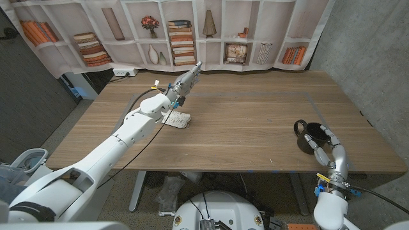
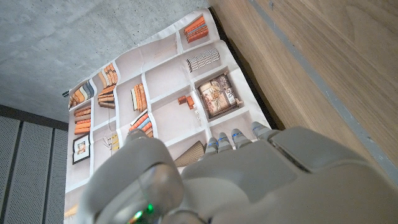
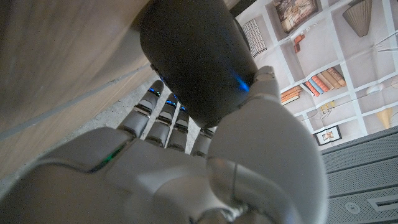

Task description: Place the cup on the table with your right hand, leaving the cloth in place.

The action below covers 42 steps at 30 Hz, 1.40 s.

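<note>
A black cup (image 1: 309, 134) with a handle is near the table's front right edge. My right hand (image 1: 327, 147) wraps around it from the near side. In the right wrist view the cup's dark body (image 3: 196, 59) sits between the thumb and the fingers (image 3: 163, 121). I cannot tell whether its base touches the wood. A small white cloth (image 1: 178, 119) lies on the table left of the middle. My left hand (image 1: 186, 81) hangs above and just behind the cloth with its fingers stretched out, holding nothing; its palm side shows in the left wrist view.
The wooden table (image 1: 255, 115) runs wide between cloth and cup. A printed bookshelf backdrop (image 1: 185, 32) hangs behind the far edge. A concrete wall (image 1: 370, 45) stands to the right. The table's front edge lies close under my right wrist.
</note>
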Motion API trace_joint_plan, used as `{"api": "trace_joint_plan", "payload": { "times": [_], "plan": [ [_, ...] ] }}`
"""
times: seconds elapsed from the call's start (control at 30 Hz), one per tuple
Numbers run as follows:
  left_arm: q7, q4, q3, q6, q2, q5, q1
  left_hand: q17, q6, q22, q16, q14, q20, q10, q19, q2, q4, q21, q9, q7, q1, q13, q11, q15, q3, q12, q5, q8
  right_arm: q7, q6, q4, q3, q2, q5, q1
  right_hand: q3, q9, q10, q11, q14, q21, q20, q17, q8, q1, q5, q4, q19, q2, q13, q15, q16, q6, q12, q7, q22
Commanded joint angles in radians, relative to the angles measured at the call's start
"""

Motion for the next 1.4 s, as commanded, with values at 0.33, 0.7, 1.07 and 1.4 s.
{"api": "trace_joint_plan", "payload": {
  "times": [0.33,0.7,1.07,1.4],
  "plan": [
    [-0.009,0.022,0.0,-0.016,-0.008,-0.002,-0.006,0.005,-0.007,0.003,-0.001,-0.089,-0.042,-0.036,-0.137,0.006,0.001,-0.003,0.003,0.002,0.007,0.003,-0.001,0.0,-0.01,-0.002,-0.001,0.003,0.008,-0.044,-0.067,0.023,-0.012,-0.027,-0.041,-0.02,0.005,0.032,-0.075,-0.065,-0.01,0.043,0.007,-0.014,-0.042,0.012,0.027,-0.055,0.007,0.011,-0.002,0.0,-0.021,-0.026,0.004,0.006],
    [-0.016,0.039,0.0,-0.017,-0.011,-0.005,-0.011,0.005,-0.007,0.003,-0.001,-0.09,-0.043,-0.037,-0.138,0.007,0.001,-0.003,0.003,0.002,0.007,0.003,-0.003,0.0,-0.012,-0.002,-0.001,0.003,0.024,-0.08,-0.094,0.028,-0.018,-0.039,-0.044,-0.042,0.005,-0.052,-0.049,-0.158,-0.013,0.076,0.006,-0.035,-0.078,0.025,0.041,-0.125,-0.006,0.013,0.04,-0.004,-0.077,-0.057,-0.008,0.008],
    [-0.019,0.045,-0.004,-0.018,-0.008,-0.01,-0.008,0.005,-0.006,0.003,0.0,-0.089,-0.043,-0.037,-0.138,0.008,0.001,-0.003,0.003,0.002,0.008,0.003,-0.003,0.0,-0.014,-0.002,-0.001,0.003,0.028,-0.155,-0.117,0.015,-0.016,-0.052,-0.042,-0.049,0.004,-0.091,-0.044,-0.192,-0.012,0.095,0.005,-0.043,-0.087,0.033,0.043,-0.155,-0.01,0.014,0.053,-0.003,-0.112,-0.07,-0.01,0.008],
    [-0.024,0.049,-0.001,-0.011,-0.006,-0.008,-0.017,0.005,-0.007,0.003,0.0,-0.089,-0.041,-0.037,-0.138,0.009,0.001,-0.003,0.003,0.002,0.009,0.003,-0.004,0.002,-0.015,-0.002,-0.002,0.003,0.019,-0.166,-0.109,0.003,-0.015,-0.038,-0.035,-0.053,0.004,-0.116,-0.029,-0.206,-0.007,0.107,0.005,-0.049,-0.091,0.039,0.044,-0.161,-0.011,0.014,0.059,0.001,-0.148,-0.077,-0.005,0.008]
  ]
}}
